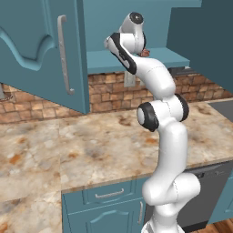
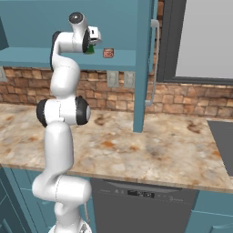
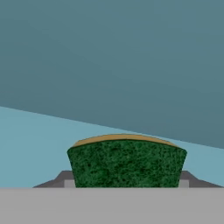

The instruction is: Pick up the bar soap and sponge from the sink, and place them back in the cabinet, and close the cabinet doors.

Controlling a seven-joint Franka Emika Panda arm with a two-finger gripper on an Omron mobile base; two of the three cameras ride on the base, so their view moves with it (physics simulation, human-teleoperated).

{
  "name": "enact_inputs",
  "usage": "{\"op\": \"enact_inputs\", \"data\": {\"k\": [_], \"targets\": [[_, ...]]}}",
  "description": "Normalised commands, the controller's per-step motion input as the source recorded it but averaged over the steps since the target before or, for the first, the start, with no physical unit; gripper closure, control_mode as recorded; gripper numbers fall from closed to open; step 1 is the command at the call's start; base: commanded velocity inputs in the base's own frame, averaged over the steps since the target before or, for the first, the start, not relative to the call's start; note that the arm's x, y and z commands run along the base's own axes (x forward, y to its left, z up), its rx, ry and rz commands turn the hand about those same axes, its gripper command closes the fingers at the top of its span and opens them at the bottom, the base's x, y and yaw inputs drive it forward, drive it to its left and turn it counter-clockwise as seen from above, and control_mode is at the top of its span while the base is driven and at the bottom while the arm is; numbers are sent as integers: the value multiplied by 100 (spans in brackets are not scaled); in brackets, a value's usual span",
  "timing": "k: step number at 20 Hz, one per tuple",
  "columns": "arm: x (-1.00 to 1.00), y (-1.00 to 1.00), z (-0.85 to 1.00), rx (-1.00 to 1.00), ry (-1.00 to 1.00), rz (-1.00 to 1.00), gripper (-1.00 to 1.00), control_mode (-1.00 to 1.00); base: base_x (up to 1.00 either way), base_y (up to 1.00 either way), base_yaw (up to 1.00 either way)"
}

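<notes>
Inside the open cabinet (image 2: 68, 57), bar soap (image 2: 108, 53) already shelved, the end effector (image 2: 92, 49) grips the sponge (image 3: 126, 162), cabinet doors (image 1: 43, 50) unclosed.

You get even, bright light in both base views. No glare. The hand view is softly blurred, and the sponge (image 3: 127, 162) bulges slightly, bowed by the close lens.
</notes>
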Motion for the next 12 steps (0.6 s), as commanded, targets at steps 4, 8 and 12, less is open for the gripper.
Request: {"op": "enact_inputs", "data": {"k": [4, 8, 12], "targets": [[0, 0, 0, 0, 0, 0, -100, -100, 0, 0, 0], [0, 0, 0, 0, 0, 0, -100, -100, 0, 0, 0], [0, 0, -3, 0, -12, 0, -100, -100, 0, 0, 0]]}}
